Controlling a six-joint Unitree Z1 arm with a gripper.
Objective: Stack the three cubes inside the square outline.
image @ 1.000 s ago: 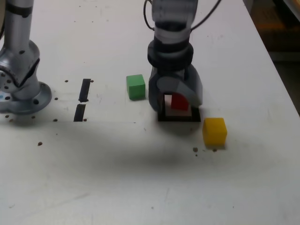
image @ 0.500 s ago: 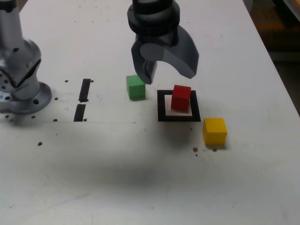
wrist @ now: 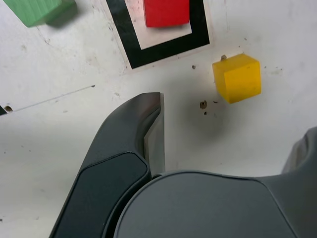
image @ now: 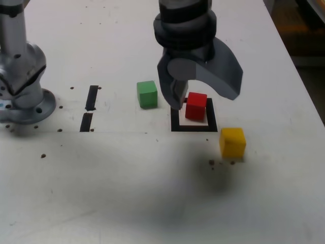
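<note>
The red cube (image: 195, 107) sits inside the square outline (image: 194, 128), presumably as the stack's base. The yellow cube (image: 232, 143) lies just beside it, towards the tabletop's (image: 127, 213) right edge in the exterior view; the green cube (image: 148, 95) waits farther from that edge. The jaws (image: 206, 102) hang above, spread and empty, probably to straddle yellow next.
</note>
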